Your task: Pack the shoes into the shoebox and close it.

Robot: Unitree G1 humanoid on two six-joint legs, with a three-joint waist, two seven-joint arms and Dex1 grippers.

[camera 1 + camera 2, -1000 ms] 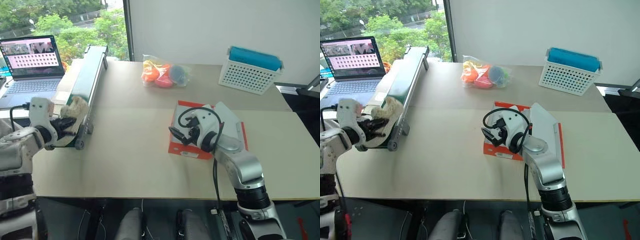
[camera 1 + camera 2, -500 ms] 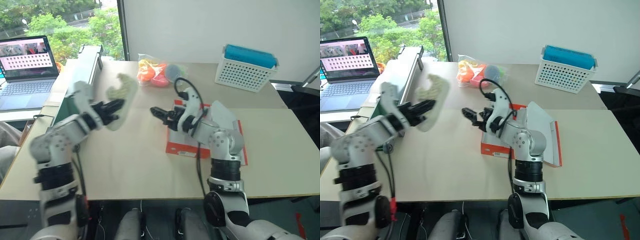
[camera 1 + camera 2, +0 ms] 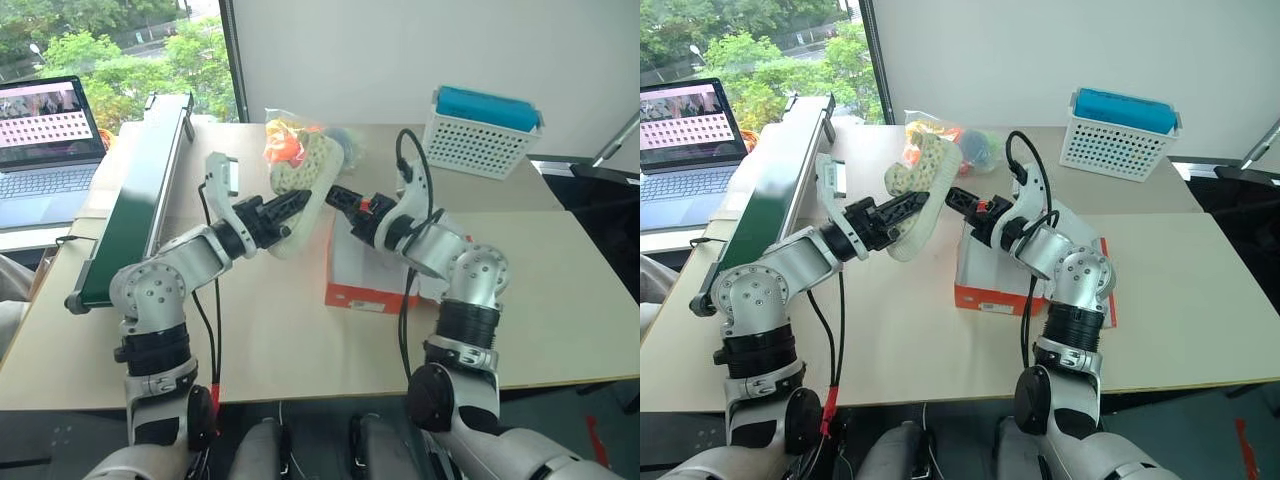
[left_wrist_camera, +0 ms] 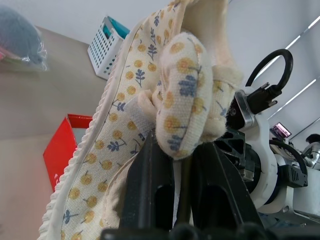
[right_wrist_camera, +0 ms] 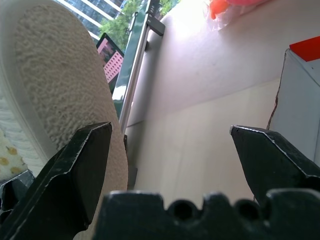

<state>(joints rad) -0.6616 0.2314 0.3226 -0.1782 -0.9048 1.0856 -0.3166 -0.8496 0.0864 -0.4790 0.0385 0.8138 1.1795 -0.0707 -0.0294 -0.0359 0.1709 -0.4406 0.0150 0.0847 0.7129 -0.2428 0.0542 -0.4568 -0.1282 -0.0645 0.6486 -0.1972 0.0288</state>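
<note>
Beige tabletop point(image 3: 260, 330) beside a window, with an open laptop point(image 3: 45, 125) at the far left edge and a long green-and-silver conveyor unit point(image 3: 130, 205) lying along the left side. At the back sit a clear plastic bag of orange and pink items point(image 3: 970, 145) and a white lattice basket with a blue top point(image 3: 483, 135). Red-orange cardboard shoebox point(image 3: 355, 270), white inside, stands open near the middle of the tabletop, just below the two arms. Left tool point(image 3: 290, 207) is closed on a cream fabric shoe with small yellow and blue flower print point(image 3: 300, 190); the left wrist view shows both black fingers point(image 4: 150, 190) pinching the shoe's padded collar. Shoe is held in the air, tilted, heel end raised toward the bag, above the tabletop and just left of the shoebox. Its pale textured sole faces the right arm, as the right wrist view shows. Right tool point(image 3: 338, 196) stands wide open, its fingers point(image 5: 85, 165) spread with nothing between them, pointing at the shoe and very close to its sole; contact cannot be judged. Second shoe: cannot tell where it lies.
</note>
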